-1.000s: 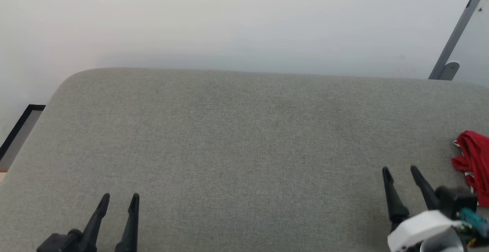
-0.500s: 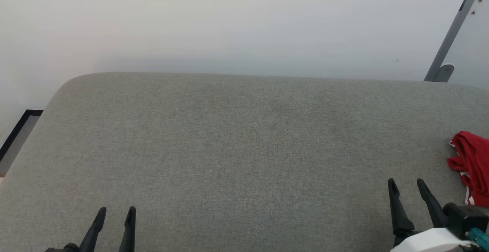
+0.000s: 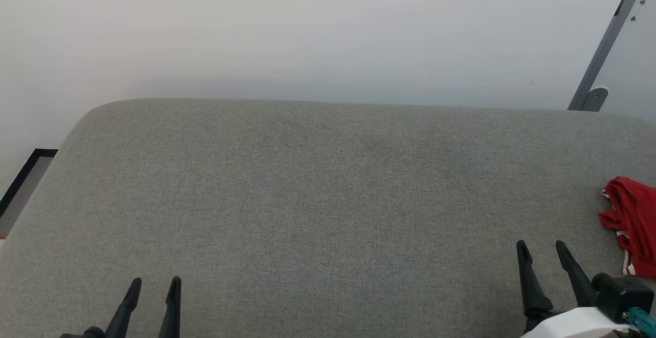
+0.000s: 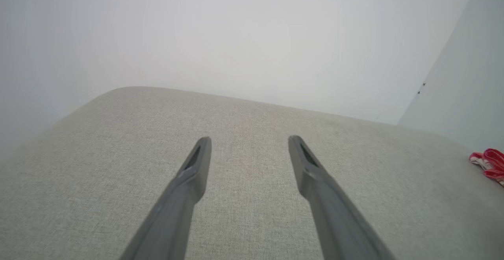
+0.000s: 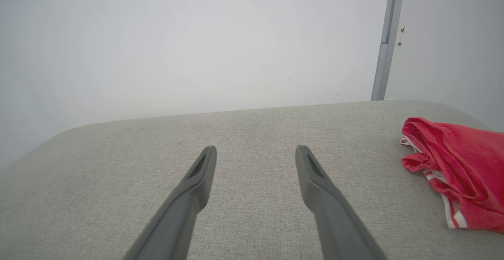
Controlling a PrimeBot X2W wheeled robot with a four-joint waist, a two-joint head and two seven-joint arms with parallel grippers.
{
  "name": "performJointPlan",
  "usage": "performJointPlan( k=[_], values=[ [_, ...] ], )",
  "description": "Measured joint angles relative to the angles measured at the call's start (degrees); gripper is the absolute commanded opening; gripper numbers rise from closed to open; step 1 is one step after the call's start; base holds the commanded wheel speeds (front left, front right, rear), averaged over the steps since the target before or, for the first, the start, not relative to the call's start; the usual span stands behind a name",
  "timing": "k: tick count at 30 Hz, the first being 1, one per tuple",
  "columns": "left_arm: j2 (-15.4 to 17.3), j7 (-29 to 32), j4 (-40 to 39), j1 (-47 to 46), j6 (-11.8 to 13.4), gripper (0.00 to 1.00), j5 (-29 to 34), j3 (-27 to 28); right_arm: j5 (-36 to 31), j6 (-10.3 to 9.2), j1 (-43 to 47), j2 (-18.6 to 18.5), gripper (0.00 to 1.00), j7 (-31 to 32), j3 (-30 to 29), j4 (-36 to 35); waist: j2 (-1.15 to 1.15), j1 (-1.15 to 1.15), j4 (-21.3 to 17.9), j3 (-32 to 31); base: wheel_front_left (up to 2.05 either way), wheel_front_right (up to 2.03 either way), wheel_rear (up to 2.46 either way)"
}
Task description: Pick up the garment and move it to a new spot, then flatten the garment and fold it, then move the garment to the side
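Your head camera tilts slightly: far edge of cushion (image 3: 307, 184) sits bit lower in head view than second ago. Beyond that shift, your left gripper (image 3: 156, 279) draws back toward bottom edge, less finger length showing. Your right gripper (image 3: 540, 244) draws back likewise; less of white wrist cover (image 3: 574, 325) in view.

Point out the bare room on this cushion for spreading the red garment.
Nearly all of the grey cushion is bare: the wide stretch between the left hand and right hand, back to the edge by the wall. The only crowded spot is the far right edge, where the bunched red garment lies.
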Motion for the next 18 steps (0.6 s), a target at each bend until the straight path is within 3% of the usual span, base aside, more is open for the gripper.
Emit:
performJointPlan(
  k=[4,5,10,18],
  values=[
    [-0.07,0.00,-0.30,-0.01,0.00,1.00,0.40,0.47,0.05,0.00,-0.01,0.04,1.00,0.31,-0.01,-0.51,0.00,0.00,-0.10,0.06,0.00,0.00,0.00],
    [-0.16,0.00,-0.19,-0.01,0.00,0.00,0.38,0.56,0.05,0.00,0.04,0.08,0.00,0.42,0.00,-0.42,0.00,0.00,-0.12,0.08,0.00,0.00,0.00],
    [-1.67,0.04,2.40,0.03,-0.01,0.00,0.18,-0.05,0.20,0.00,1.31,0.63,0.00,0.64,0.03,2.32,0.00,0.00,-0.15,0.10,0.00,0.00,0.00],
    [-2.35,1.89,3.35,-0.37,-0.01,0.00,-6.04,0.29,7.08,0.00,1.12,0.77,0.00,2.20,-0.24,2.91,0.00,0.00,-0.43,0.34,0.00,0.00,0.00]
  ],
)
